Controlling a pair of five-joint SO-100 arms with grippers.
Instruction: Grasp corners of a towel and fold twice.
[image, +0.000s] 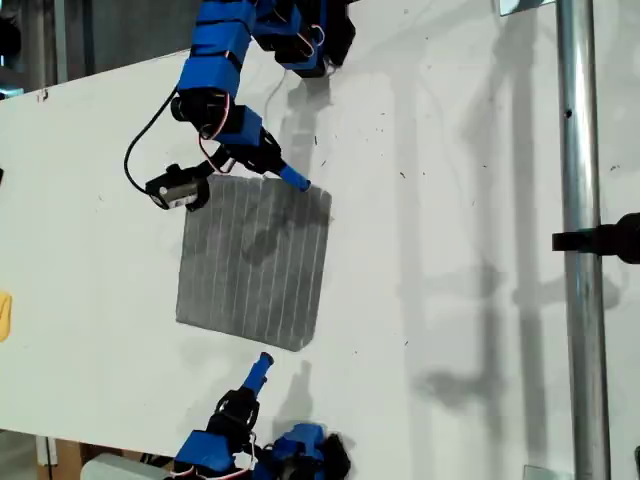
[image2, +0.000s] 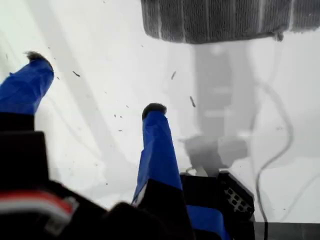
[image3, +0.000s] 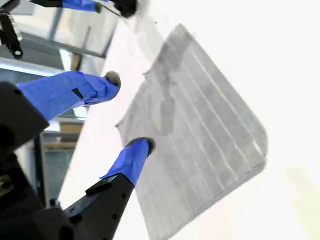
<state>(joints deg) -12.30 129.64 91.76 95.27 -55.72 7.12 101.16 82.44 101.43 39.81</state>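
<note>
towel (image: 255, 262) flat, my second hand (image3: 129, 112) spread over its corner (image: 318, 195)

We see the towel (image: 255, 262) as thin grey cloth, matt, with faint ribbed lines. It lies on our table (image: 450, 250) — smooth, white, faintly speckled. Our gripper fingers (image3: 127, 160) look like blue plastic with dark tips. A pole (image: 583, 250) is shiny metal.
</note>
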